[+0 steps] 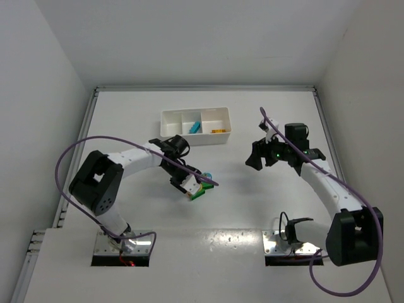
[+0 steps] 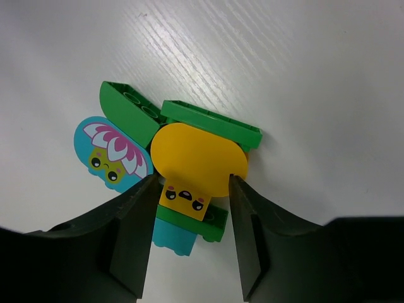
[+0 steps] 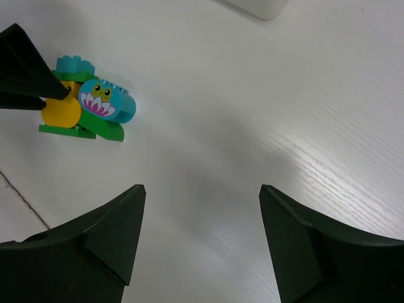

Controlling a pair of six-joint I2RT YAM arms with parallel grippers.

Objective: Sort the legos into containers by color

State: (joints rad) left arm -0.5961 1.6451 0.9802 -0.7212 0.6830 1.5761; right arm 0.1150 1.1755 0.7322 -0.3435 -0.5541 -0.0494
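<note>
A pile of legos [image 1: 201, 184] lies on the table in front of the white tray [image 1: 165, 125]. In the left wrist view a yellow brick with a face [image 2: 189, 158] lies on a green brick [image 2: 211, 123]. A cyan flower brick [image 2: 107, 148] and a curved green brick [image 2: 129, 110] lie beside it. My left gripper [image 2: 192, 180] is down at the pile [image 1: 191, 187], with both fingertips open over the yellow brick. My right gripper [image 3: 202, 187] is open and empty above bare table [image 1: 255, 156], right of the pile [image 3: 88, 110].
The tray's middle compartment holds a cyan brick [image 1: 194, 127] and its right compartment an orange one [image 1: 218, 131]. Its left compartment looks empty. White walls enclose the table on three sides. A purple cable [image 1: 69, 154] loops off each arm.
</note>
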